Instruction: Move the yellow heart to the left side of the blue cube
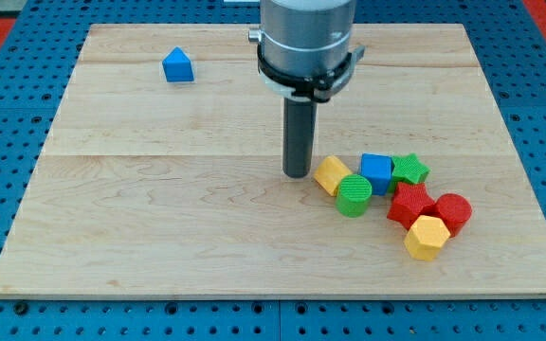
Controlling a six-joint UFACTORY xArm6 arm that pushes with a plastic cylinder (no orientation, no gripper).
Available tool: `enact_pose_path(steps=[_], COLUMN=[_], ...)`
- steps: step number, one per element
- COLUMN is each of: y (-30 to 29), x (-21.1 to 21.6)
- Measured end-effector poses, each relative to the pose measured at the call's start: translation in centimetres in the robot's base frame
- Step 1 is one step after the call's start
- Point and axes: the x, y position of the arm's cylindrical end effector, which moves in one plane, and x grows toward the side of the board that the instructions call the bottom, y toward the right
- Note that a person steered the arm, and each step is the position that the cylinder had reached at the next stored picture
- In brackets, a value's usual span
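Jaws were absent on this rig, so you had no grip state to log; the arm ended in a dark rod, and my tip (pixel 298 174) rested on the tabletop (pixel 159 218), just beside the yellow heart (pixel 331 175) on its view-left side, touching or nearly so; you could not tell which. That heart lay at the view-left edge of a tight cluster: the green cylinder (pixel 354 195) pressed against it below and to the right, and the blue cube (pixel 376 172) sat just to its right, already placing the heart on the cube's left. Beyond the cube you had the green star (pixel 409 170), then the red star (pixel 410 204), the red cylinder (pixel 453 211) and the yellow hexagon (pixel 427 237) packed toward the view's bottom right. A second blue block (pixel 177 65), house-shaped, stood well apart near the view's top left. Judgement on risk: with the tip on the heart's left, any push toward the view's right would have driven the heart into the cube and green cylinder, shunting the whole cluster and possibly rotating the heart past the cube. You would also have risked confusing the two blue blocks as the reference.
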Motion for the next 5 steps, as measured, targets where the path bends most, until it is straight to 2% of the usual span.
enact_pose_path(steps=[2, 3, 5], y=[3.6, 3.0, -0.4], x=[2.6, 1.5, -8.9])
